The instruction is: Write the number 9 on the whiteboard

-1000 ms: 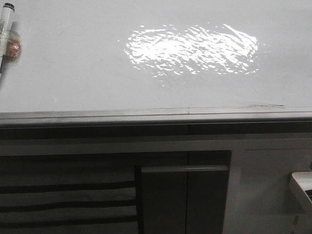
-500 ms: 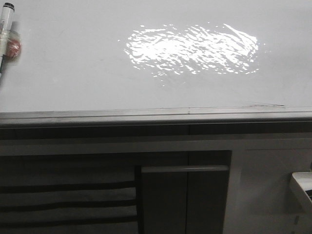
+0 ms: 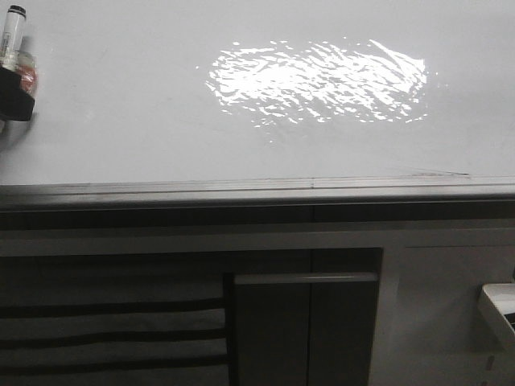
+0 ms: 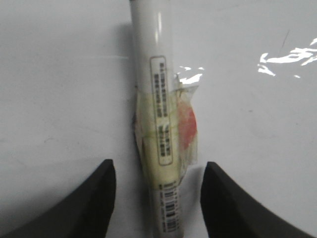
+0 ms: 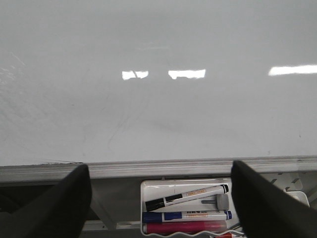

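Observation:
The whiteboard [image 3: 121, 121] lies flat, pale grey, with a bright rippled glare patch and a thin metal edge strip [image 3: 257, 189]. No number 9 shows on it in any view. A white marker [image 4: 158, 99] with a black cap, yellowish tape and a red patch lies on the board [image 4: 59, 74]; it also shows at the far left of the front view [image 3: 12, 32]. My left gripper [image 4: 158, 196] is open, one finger on each side of the marker's lower barrel, not touching it. My right gripper [image 5: 161, 203] is open and empty, back from the board's edge strip [image 5: 163, 167].
Below the board's edge stands a grey cabinet with a bar handle [image 3: 306, 278]. A white tray [image 5: 148, 191] under the edge holds black [image 5: 185, 195], blue and red markers and a small grey piece. The tray's corner shows at the front view's right edge [image 3: 499, 310].
In the front view a dark part of my left gripper has come in at the left edge over the marker's lower part. The marker has hardly moved.

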